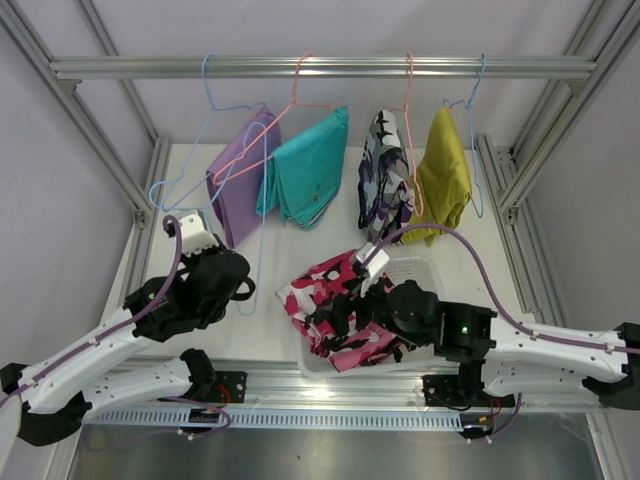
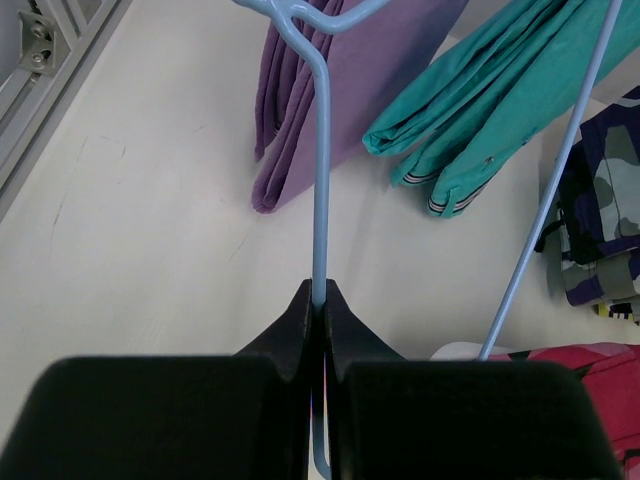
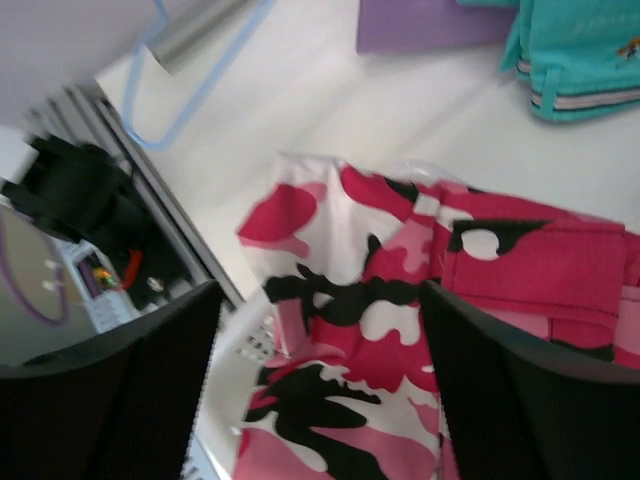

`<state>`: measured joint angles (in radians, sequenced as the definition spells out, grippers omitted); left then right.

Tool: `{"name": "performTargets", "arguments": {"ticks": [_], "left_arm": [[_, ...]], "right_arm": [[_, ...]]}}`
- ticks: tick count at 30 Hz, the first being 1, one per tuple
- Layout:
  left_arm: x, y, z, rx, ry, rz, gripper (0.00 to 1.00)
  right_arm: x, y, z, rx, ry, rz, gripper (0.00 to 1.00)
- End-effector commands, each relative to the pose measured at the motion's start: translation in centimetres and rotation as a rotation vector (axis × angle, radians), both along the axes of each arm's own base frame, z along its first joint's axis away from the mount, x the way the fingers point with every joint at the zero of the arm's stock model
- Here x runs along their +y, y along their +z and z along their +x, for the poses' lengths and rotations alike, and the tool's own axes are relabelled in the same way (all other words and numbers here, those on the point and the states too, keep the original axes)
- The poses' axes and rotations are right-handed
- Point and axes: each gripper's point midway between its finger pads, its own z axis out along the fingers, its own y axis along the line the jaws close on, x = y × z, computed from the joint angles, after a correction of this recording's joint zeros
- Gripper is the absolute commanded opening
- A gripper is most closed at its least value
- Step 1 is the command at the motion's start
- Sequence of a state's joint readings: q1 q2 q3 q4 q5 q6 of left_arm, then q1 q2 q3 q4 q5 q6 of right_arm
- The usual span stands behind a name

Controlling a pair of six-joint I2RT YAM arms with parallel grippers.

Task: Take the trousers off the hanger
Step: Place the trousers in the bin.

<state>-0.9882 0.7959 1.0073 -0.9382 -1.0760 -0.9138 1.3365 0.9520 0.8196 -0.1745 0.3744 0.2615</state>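
The pink-black-white camouflage trousers (image 1: pixel 345 310) lie crumpled in a white basket (image 1: pixel 420 268). My right gripper (image 1: pixel 365 300) hovers just above them, open and empty; in the right wrist view the cloth (image 3: pixel 400 330) shows between its spread fingers. My left gripper (image 2: pixel 320 300) is shut on the wire of an empty light blue hanger (image 2: pixel 322 150), which is off the rail (image 1: pixel 320 67). The lilac trousers (image 1: pixel 238 180), teal trousers (image 1: pixel 305 165), purple-grey-white camouflage trousers (image 1: pixel 385 185) and mustard trousers (image 1: pixel 445 180) hang on hangers from the rail.
Aluminium frame posts (image 1: pixel 110 150) stand at both sides of the white table (image 1: pixel 180 330). The basket rim (image 3: pixel 240 335) sits near the table's front edge. The hanging garments fill the back of the table.
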Motion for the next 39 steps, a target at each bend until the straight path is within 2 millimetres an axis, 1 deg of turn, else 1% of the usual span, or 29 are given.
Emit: {"name": "performTargets", "arguments": {"ticks": [1, 2, 3, 4, 6, 7, 8, 9, 10, 11, 12, 14, 15, 16, 18, 19, 21, 24, 26, 28, 29, 31, 32, 33, 34, 36, 37, 38, 39], "left_arm": [[-0.2, 0.3, -0.1, -0.007, -0.004, -0.036, 0.01], [-0.2, 0.4, -0.1, -0.01, -0.005, -0.041, 0.0], [-0.3, 0.4, -0.1, -0.008, -0.008, -0.04, 0.01], [-0.3, 0.4, -0.1, -0.009, -0.009, -0.043, 0.0], [-0.3, 0.4, -0.2, -0.009, -0.012, -0.043, 0.0], [-0.3, 0.5, -0.2, -0.01, -0.013, -0.048, 0.0], [-0.3, 0.5, -0.2, -0.01, -0.015, -0.048, 0.0], [-0.3, 0.5, -0.2, -0.009, -0.016, -0.049, 0.0], [-0.3, 0.6, -0.3, -0.008, -0.02, -0.051, 0.0], [-0.3, 0.6, -0.4, -0.008, -0.021, -0.053, 0.01], [-0.2, 0.6, -0.4, -0.007, -0.021, -0.05, 0.0], [-0.1, 0.8, -0.5, -0.008, -0.023, -0.051, 0.0], [0.0, 0.8, -0.6, -0.009, -0.025, -0.053, 0.0], [0.1, 0.9, -0.6, -0.01, -0.025, -0.049, 0.01], [0.1, 0.9, -0.7, -0.01, -0.029, -0.055, 0.0], [0.2, 0.9, -0.8, -0.009, -0.032, -0.051, 0.0], [0.4, 1.1, -0.8, -0.01, -0.032, -0.049, 0.0], [0.4, 1.2, -0.9, -0.01, -0.034, -0.048, 0.01], [0.5, 1.3, -0.9, -0.011, -0.036, -0.046, 0.01], [0.5, 1.5, -1.0, -0.013, -0.037, -0.047, 0.0], [0.6, 1.5, -1.0, -0.012, -0.036, -0.043, 0.0], [0.7, 1.9, -1.1, -0.014, -0.041, -0.042, 0.0], [0.7, 2.0, -1.1, -0.012, -0.043, -0.038, 0.01], [0.8, 2.1, -1.1, -0.012, -0.044, -0.034, 0.0], [0.9, 2.8, -1.2, -0.017, -0.052, -0.027, 0.0], [1.2, 3.5, -1.3, -0.015, -0.051, -0.024, 0.0], [1.3, 3.5, -1.4, -0.006, -0.053, -0.012, 0.0], [1.3, 4.3, -1.6, -0.009, -0.063, -0.02, 0.0], [1.2, 4.5, -1.6, -0.005, -0.075, -0.018, 0.01]], "right_arm": [[-1.0, 5.4, 0.1, -0.037, -0.04, 0.135, 0.8], [-1.3, 5.2, 0.3, -0.042, -0.051, 0.126, 0.75], [-1.5, 5.0, 0.4, -0.043, -0.058, 0.117, 0.67], [-1.5, 4.2, 0.5, -0.04, -0.062, 0.103, 0.55], [-1.3, 3.3, 0.6, -0.03, -0.068, 0.09, 0.44], [-0.9, 2.3, 0.8, -0.022, -0.074, 0.068, 0.36], [-0.8, 1.1, 0.8, -0.012, -0.077, 0.046, 0.33], [-0.5, 0.4, 0.8, -0.002, -0.077, 0.041, 0.31], [0.0, -0.9, 0.9, 0.009, -0.078, 0.012, 0.3], [-0.1, -2.9, 0.9, 0.023, -0.08, -0.025, 0.3], [0.2, -3.6, 1.0, 0.038, -0.086, -0.013, 0.29], [0.4, -7.2, 1.1, 0.078, -0.078, -0.05, 0.28], [0.8, -7.8, 1.2, 0.099, -0.082, -0.028, 0.27], [0.9, -9.4, 1.4, 0.119, -0.086, -0.05, 0.27], [0.6, -12.1, 1.4, 0.152, -0.09, -0.079, 0.27], [0.6, -13.0, 1.4, 0.17, -0.098, -0.089, 0.27], [0.4, -16.1, 1.3, 0.21, -0.106, -0.149, 0.26], [0.1, -17.3, 1.1, 0.23, -0.108, -0.175, 0.25], [-0.1, -17.2, 1.0, 0.233, -0.109, -0.181, 0.24], [0.0, -15.5, 1.1, 0.22, -0.111, -0.15, 0.25], [-0.4, -15.2, 1.1, 0.213, -0.116, -0.165, 0.26], [-0.4, -12.1, 1.4, 0.184, -0.119, -0.112, 0.27], [-1.2, -11.9, 1.5, 0.176, -0.133, -0.138, 0.27], [-1.5, -11.0, 1.6, 0.163, -0.136, -0.129, 0.28], [-1.8, -9.6, 1.6, 0.149, -0.139, -0.101, 0.28], [-2.6, -8.3, 1.7, 0.134, -0.154, -0.098, 0.3], [-3.0, -7.9, 1.7, 0.129, -0.158, -0.095, 0.31], [-3.6, -7.3, 1.7, 0.125, -0.166, -0.082, 0.31], [-4.0, -7.4, 1.7, 0.126, -0.175, -0.082, 0.32]]}}
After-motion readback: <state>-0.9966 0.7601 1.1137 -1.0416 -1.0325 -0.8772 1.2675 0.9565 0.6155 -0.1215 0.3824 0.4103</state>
